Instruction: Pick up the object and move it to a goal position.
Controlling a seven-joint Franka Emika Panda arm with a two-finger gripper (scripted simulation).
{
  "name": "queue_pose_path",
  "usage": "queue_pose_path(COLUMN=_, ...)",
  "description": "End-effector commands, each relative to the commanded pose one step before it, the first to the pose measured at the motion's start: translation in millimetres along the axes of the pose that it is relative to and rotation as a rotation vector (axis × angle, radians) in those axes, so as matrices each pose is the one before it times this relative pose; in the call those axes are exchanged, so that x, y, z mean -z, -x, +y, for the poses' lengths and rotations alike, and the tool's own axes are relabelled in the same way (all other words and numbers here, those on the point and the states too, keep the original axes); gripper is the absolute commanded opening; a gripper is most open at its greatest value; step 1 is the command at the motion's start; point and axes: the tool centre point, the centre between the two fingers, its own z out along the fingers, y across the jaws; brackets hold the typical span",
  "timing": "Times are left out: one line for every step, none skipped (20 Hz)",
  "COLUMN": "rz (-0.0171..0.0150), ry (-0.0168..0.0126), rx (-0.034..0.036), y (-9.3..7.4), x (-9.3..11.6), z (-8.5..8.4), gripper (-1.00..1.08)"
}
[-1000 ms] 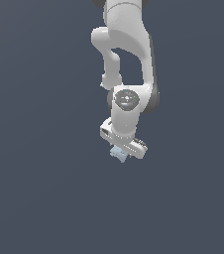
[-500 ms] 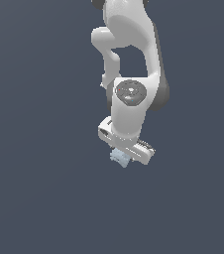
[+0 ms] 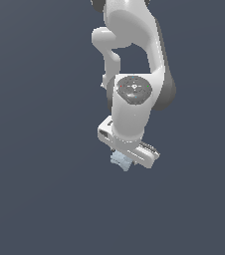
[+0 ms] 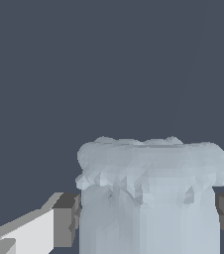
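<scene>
1 robot arm [image 3: 132, 64], 1 gripper [image 3: 127, 155], 1 pale blue-grey block [image 3: 120, 160]

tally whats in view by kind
robot arm: 1
pincer: 1
pale blue-grey block, sitting between the pincer's dark finger pads: 1
total: 3
</scene>
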Motion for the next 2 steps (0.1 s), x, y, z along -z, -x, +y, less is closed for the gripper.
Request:
queue_pose_path(rz=-0.00036, ry=0.00029, rx=0.00009, y=-1.23, x=1.24, z=-0.97, gripper=-1.0)
queue_pose_path(rz=0.0, ry=0.0, rx=0.0, y=-0.06, x=-0.03, z=-0.05, gripper=-1.0)
